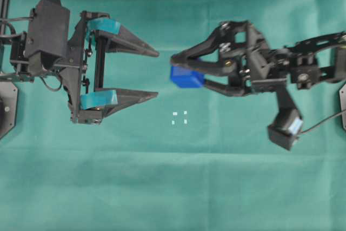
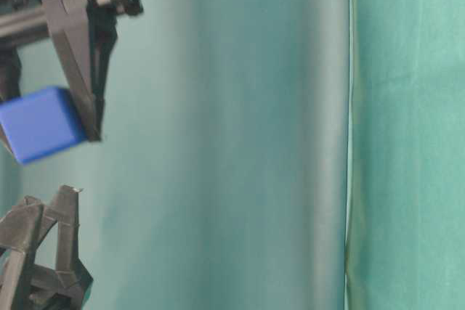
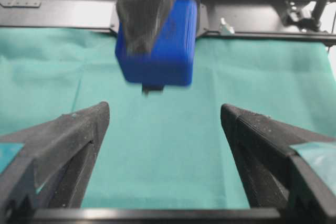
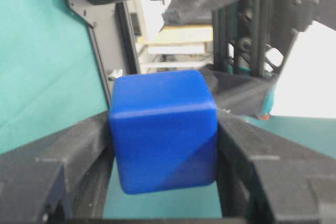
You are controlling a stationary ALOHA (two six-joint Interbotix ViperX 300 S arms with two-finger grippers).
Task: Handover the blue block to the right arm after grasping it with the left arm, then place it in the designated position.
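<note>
Clamped between the fingers of my right gripper (image 1: pixel 181 68) is the blue block (image 1: pixel 186 77), pinched on two opposite faces and held off the green cloth (image 1: pixel 173 187); my left gripper (image 1: pixel 154 74) stands with its teal-padded fingers spread wide and nothing between them, facing the block but apart from it; so I judge the handover done and the placing step in hand; the designated position (image 1: pixel 179 117), four small white marks, lies on the cloth near the block, toward the lower edge of the overhead view; next I must carry the block over those marks, lower it squarely among them, then let go.
</note>
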